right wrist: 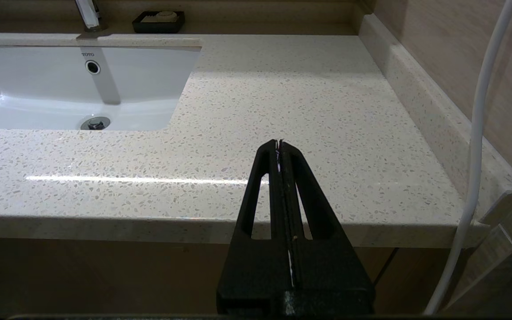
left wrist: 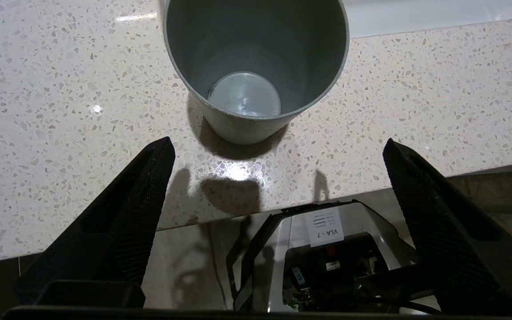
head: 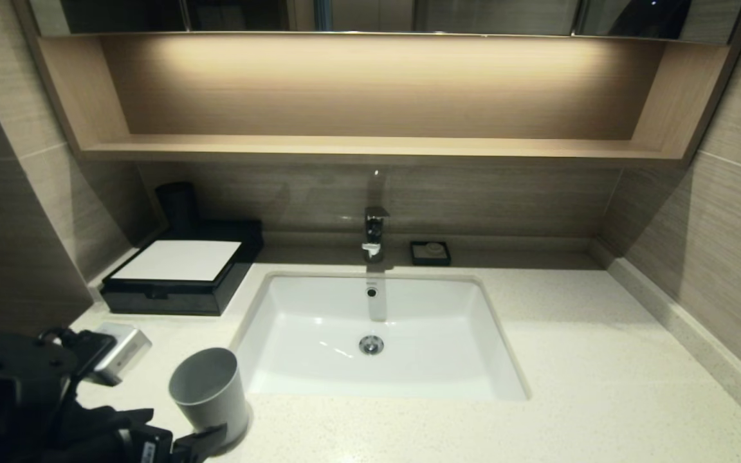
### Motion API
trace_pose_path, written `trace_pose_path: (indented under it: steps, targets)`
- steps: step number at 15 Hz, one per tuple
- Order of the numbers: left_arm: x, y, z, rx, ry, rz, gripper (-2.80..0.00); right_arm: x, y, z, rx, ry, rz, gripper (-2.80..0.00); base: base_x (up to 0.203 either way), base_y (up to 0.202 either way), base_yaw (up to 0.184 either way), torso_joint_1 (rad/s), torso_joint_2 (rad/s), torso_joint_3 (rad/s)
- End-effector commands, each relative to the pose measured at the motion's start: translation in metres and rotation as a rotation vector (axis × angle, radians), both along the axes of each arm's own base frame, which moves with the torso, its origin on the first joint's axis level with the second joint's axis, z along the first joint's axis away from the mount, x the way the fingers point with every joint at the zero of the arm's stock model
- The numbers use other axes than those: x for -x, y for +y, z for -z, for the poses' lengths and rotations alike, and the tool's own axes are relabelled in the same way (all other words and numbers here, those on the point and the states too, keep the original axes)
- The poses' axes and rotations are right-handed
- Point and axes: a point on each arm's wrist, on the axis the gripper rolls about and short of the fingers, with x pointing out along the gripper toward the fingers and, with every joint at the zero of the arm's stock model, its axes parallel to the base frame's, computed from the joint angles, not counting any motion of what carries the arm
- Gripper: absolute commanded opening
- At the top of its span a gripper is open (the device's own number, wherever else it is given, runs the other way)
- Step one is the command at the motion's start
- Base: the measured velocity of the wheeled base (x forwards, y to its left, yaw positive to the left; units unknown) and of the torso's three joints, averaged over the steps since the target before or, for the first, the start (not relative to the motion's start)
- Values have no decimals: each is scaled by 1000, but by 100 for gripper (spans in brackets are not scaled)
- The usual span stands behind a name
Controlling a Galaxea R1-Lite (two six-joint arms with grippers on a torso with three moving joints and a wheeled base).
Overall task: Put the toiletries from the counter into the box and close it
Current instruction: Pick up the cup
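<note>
Head view showed the box (head: 181, 276) at the back left of the counter (head: 602, 386), against the wall and just left of the sink (head: 377, 334), its white lid down flat and its front catch facing forward. No sachets could be seen anywhere on the stone in any of the three views, so the toiletries were judged to be already inside, though the shut lid hid whatever the box held; the task looked finished or very nearly so. Beside the near left corner of the sink stood a grey cup (left wrist: 256, 66), upright and, from the left wrist camera, plainly empty down to its base. A small black soap dish (head: 430, 253) sat by the tap (head: 374, 235) with a pale round bar in it. Just short of the cup, the left gripper (left wrist: 278, 178) hung over the counter's front edge with its fingers spread wide and nothing between them. Over the right front edge, the right gripper (right wrist: 279, 146) had its fingers pressed together, empty.
</note>
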Motion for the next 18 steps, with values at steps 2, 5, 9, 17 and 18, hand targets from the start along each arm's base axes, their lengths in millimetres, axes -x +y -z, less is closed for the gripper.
trace_pose_path:
  steps: [2, 5, 9, 17, 18]
  targets:
    - [-7, -4, 8, -22, 40, -6, 0, 0, 0, 0, 0, 1, 0, -280, 0, 0, 0, 0, 0, 0]
    - [-10, -6, 10, -22, 46, -9, 0, 0, 0, 0, 0, 1, 0, -280, 0, 0, 0, 0, 0, 0]
    - [-17, -10, 13, -23, 41, -15, 0, 0, 0, 0, 0, 1, 0, -280, 0, 0, 0, 0, 0, 0]
    - [-27, -14, 19, -60, 38, -53, 0, 0, 0, 0, 0, 1, 0, -280, 0, 0, 0, 0, 0, 0]
    - [-29, -15, 20, -60, 37, -56, 0, 0, 0, 0, 0, 1, 0, -280, 0, 0, 0, 0, 0, 0]
